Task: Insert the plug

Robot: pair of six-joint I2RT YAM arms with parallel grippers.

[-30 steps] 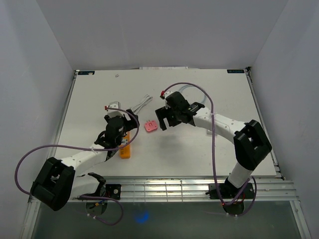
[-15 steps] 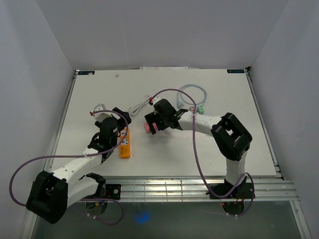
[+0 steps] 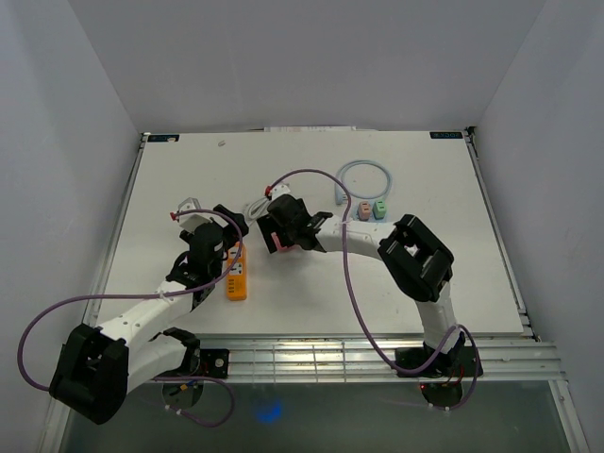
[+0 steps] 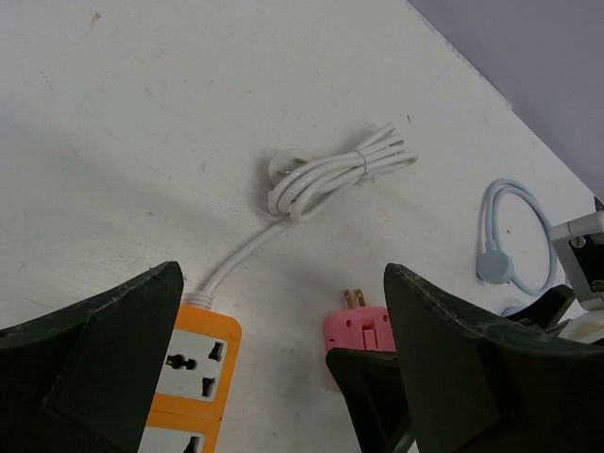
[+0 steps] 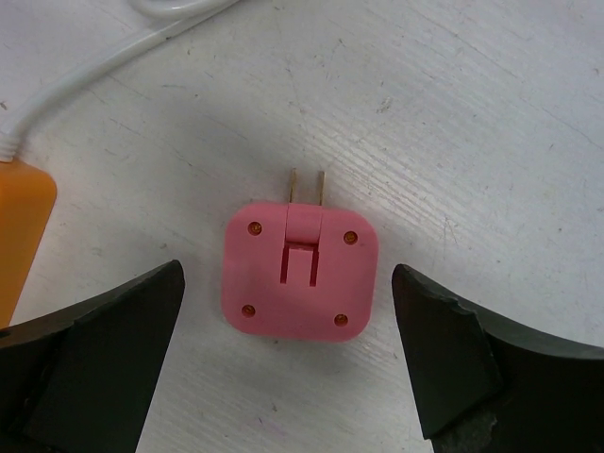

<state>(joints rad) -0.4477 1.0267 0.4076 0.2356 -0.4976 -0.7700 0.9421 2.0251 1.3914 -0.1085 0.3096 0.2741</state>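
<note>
— Where is the task's piece?
— The pink square plastic plug (image 5: 300, 272) lies flat on the white table (image 5: 491, 113), ungripped, between the right gripper's (image 3: 276, 233) wide-spread fingers. The orange power strip (image 4: 193, 373) is just beside it. The left gripper (image 3: 229, 219) is equally wide and empty.
— Risk?
— In my judgement, closing fingers may skid the plug's low, flat body aside.
— Change?
— A second ago the right gripper stood to the plug's right; now it straddles it.
</note>
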